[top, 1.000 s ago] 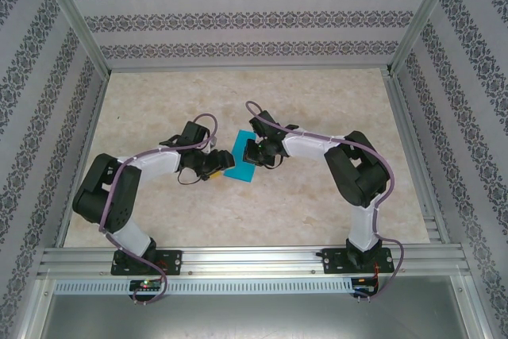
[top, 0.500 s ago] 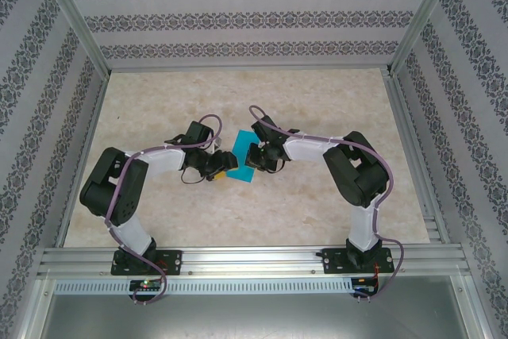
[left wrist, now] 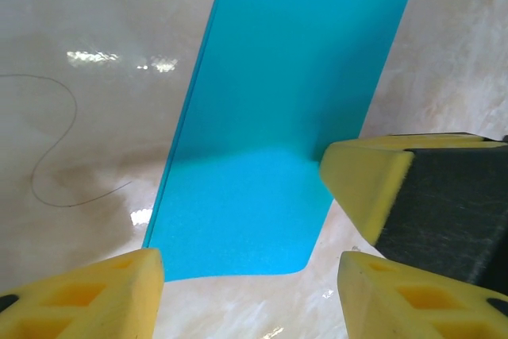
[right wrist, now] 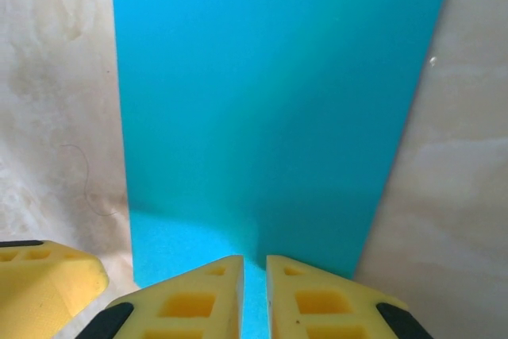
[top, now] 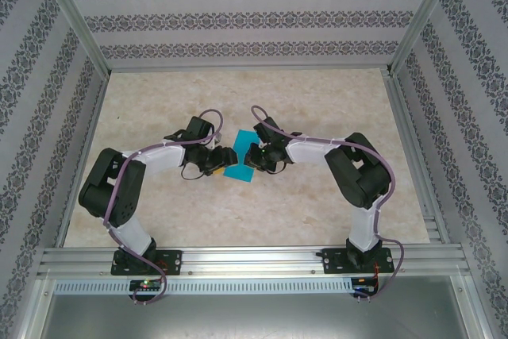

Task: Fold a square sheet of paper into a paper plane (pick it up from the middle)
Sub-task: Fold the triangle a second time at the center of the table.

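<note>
The square sheet of paper [top: 240, 161] lies on the table as a narrow turquoise rectangle, with a doubled edge along its left side in the left wrist view [left wrist: 286, 93]. My left gripper [top: 220, 161] stands open at the paper's near end [left wrist: 248, 275], with a finger on either side of it. My right gripper [top: 254, 159] hangs low over the same end, nearly shut, with only a thin slit between its fingertips and nothing in it. The paper [right wrist: 270, 101] stretches away below them. One yellow finger of the right gripper [left wrist: 369, 188] meets the paper's right edge.
The pale marbled tabletop [top: 317, 101] surrounds the paper, with metal frame rails [top: 405, 132] and patterned walls at its sides. A thin dark line [left wrist: 55, 148] marks the table left of the paper. A finger of the left gripper [right wrist: 40, 283] shows at the lower left.
My left arm has barely moved. The right gripper has shifted slightly over the paper. The paper has stayed put.
</note>
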